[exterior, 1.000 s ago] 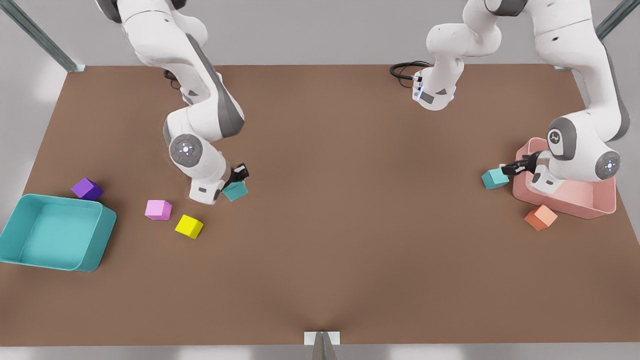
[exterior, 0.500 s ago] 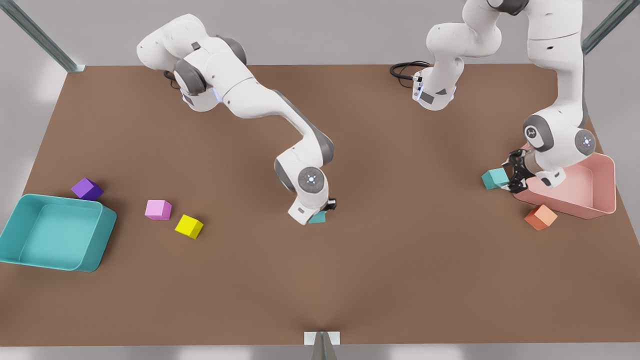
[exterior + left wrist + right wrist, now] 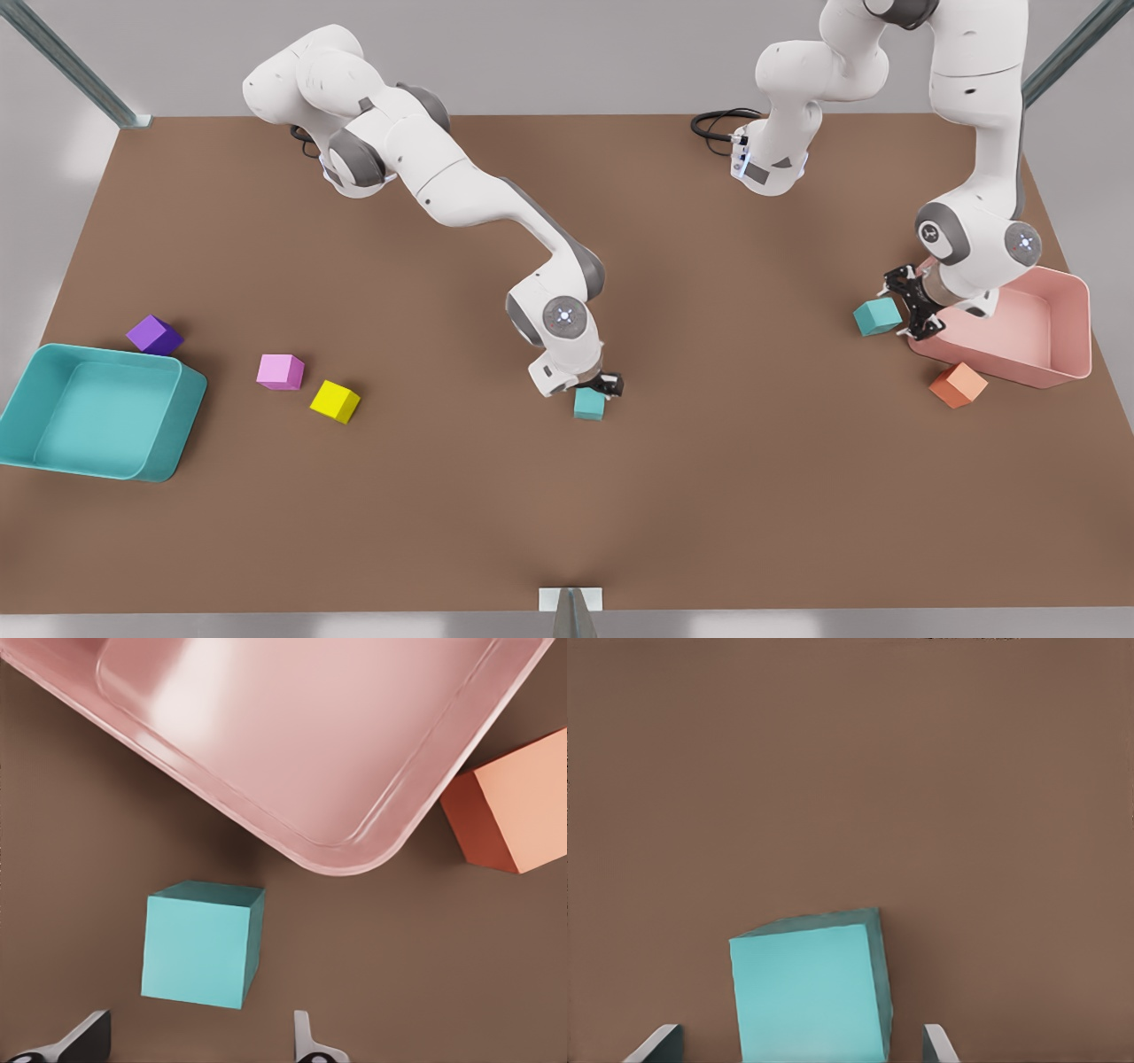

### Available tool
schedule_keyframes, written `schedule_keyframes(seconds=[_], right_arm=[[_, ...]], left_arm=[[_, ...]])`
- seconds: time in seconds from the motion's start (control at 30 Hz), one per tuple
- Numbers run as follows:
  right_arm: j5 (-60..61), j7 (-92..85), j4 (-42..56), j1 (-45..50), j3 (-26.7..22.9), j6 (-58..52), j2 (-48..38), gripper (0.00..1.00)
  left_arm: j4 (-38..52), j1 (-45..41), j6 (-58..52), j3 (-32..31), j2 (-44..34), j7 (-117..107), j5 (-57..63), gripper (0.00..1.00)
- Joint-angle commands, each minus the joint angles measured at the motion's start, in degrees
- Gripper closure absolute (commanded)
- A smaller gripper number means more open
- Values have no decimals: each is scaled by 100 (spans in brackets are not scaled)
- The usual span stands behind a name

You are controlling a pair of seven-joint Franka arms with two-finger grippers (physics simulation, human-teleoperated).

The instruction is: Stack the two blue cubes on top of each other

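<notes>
Front view: two teal cubes well apart on the brown table (image 3: 567,514).
Left gripper (image 3: 909,305) gapes beside one cube (image 3: 877,316); right gripper (image 3: 605,385), fingers spread, above the other cube (image 3: 589,404).

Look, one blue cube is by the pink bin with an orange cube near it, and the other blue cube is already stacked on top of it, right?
Not quite. The second blue cube isn't stacked; the front view shows it on the table mid-scene, under the right hand. The first blue cube is indeed by the pink bin, near the orange cube, beside the left hand.
</notes>
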Motion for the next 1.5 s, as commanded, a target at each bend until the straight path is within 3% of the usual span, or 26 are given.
schedule_keyframes(seconds=[0.0,0.1,0.17,0.23,0.3,0.37,0.4,0.47,0.5,0.53,0.57,1.0,1.03,1.07,1.13,1.2,1.3,1.37,1.43,1.47], right_arm=[[-6,1578,4,-14,-10,-68,-126,0],[249,243,-84,-760,16,-1861,-1163,0],[487,-1697,-101,-1779,-45,-3205,-1831,0],[82,-3184,-110,-2658,-493,-4349,-1990,0],[-58,-5180,-102,-3432,-968,-4578,-2183,0],[-23,-5638,-102,-3503,-1267,-5149,-2754,0],[-41,-5629,-189,-3590,-1232,-5254,-3201,0],[-41,-5612,-1305,-3626,-1153,-5193,-4476,0],[-137,-5603,-1832,-3862,-793,-5053,-5021,0],[-427,-5586,-2693,-4381,-55,-4456,-5645,0],[-454,-5603,-2888,-4505,113,-4332,-5603,0],[-972,-5462,-2765,-4083,122,-4701,-5330,0],[-972,-5462,-2765,-4083,130,-4727,-5330,0],[-972,-5462,-2765,-4074,130,-4727,-5330,0],[-972,-5462,-2765,-4065,139,-4736,-5330,0],[-972,-5454,-2765,-4065,139,-4736,-5330,0],[-972,-5454,-2765,-4057,139,-4736,-5321,0],[-972,-5454,-2765,-4057,139,-4736,-5321,0],[-972,-5462,-2765,-4057,139,-4736,-5321,0],[-972,-5462,-2756,-4057,139,-4736,-5321,0]], left_arm=[[-2,6,-52,3,25,-759,12,0],[-2,6,-157,3,78,-90,12,0],[-2,14,-184,3,140,69,12,0],[-2,14,-175,3,227,77,12,0],[7,23,-149,3,342,174,12,0],[-2,23,-122,3,386,174,4,0],[7,23,-114,3,403,174,4,0],[7,23,-35,3,438,174,4,0],[16,32,9,3,474,209,-5,0],[16,32,71,3,544,218,-5,0],[16,41,150,3,588,227,-5,0],[24,50,625,3,1177,710,-585,1],[24,50,625,-6,1186,710,-585,22],[24,41,625,-6,1186,710,-585,36],[24,23,625,-6,1194,710,-585,44],[24,-73,563,-41,1107,693,-594,44],[279,-600,-974,-24,8,605,-550,43],[1157,-1435,-2643,-85,-449,596,-278,43],[2167,-1612,-2909,-1190,-10,1139,-24,43],[2405,-1550,-2909,-1429,43,1718,56,43]])
